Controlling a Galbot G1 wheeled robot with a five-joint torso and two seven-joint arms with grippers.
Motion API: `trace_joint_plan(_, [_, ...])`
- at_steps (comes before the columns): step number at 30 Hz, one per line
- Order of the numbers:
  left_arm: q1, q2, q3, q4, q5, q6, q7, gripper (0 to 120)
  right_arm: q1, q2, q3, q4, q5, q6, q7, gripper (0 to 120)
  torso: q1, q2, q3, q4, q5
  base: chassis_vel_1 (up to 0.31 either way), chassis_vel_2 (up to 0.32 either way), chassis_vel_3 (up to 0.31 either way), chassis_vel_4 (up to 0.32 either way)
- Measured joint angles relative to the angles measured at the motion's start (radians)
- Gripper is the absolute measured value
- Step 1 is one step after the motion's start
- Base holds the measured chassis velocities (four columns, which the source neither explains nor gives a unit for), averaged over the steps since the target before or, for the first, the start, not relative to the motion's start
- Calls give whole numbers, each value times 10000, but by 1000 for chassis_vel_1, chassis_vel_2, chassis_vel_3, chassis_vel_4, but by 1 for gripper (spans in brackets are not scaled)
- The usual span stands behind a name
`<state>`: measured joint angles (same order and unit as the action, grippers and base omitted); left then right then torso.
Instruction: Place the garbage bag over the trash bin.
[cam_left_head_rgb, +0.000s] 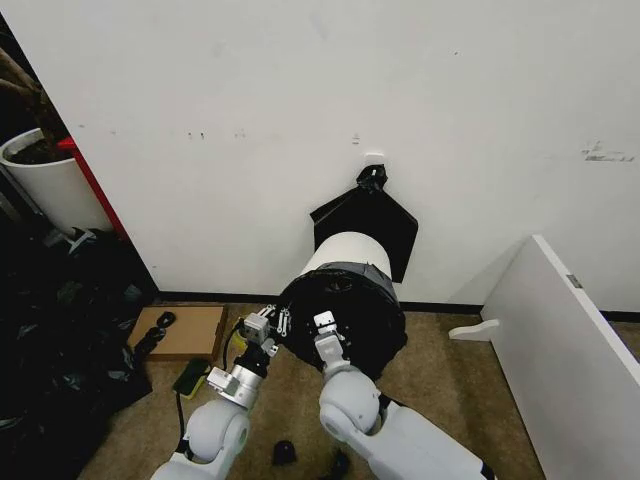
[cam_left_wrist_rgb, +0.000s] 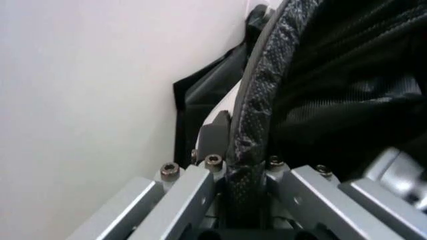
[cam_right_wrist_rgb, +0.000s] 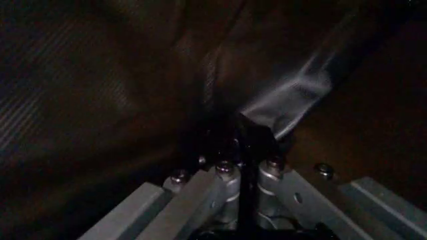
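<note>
Both my hands are clamped on the garbage bag (cam_left_head_rgb: 345, 300) — left hand pinching its bunched edge over the tilted trash bin (cam_left_head_rgb: 345, 250), right hand inside the bag's mouth — thin, slippery film, best held at the rim.

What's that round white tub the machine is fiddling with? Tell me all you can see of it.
The trash bin is a round, cream-white, smooth plastic bucket, tipped with its mouth toward the robot, in front of the white wall. The glossy black garbage bag covers its mouth and near end. The left gripper pinches bag and rim together; the right gripper is clamped on bag film.
</note>
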<state>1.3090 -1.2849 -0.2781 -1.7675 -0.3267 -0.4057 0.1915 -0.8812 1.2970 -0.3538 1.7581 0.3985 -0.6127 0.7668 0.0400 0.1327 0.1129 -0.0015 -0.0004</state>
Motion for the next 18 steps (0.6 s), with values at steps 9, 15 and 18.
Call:
trace_joint_plan(9, [-318, 64, -177, 296, -554, 696, -733, 0, -729, -737, 404, 609, -2468, 3052, -1651, 0, 0, 0, 0, -2, -2, 0, 0, 0, 0])
trace_joint_plan(15, [-480, 194, -220, -17, -1501, 2005, -1290, 0, -1821, -1452, 587, 1347, -3962, 5684, -2966, 0, 0, 0, 0, -2, 1, 0, 0, 0, 0])
trace_joint_plan(18, [-503, 304, -258, -270, -1988, 2805, -1582, 0, -2431, -1621, 695, 1619, -4496, 7076, -3573, 0, 0, 0, -1, 0, 0, 0, 0, 0, 0])
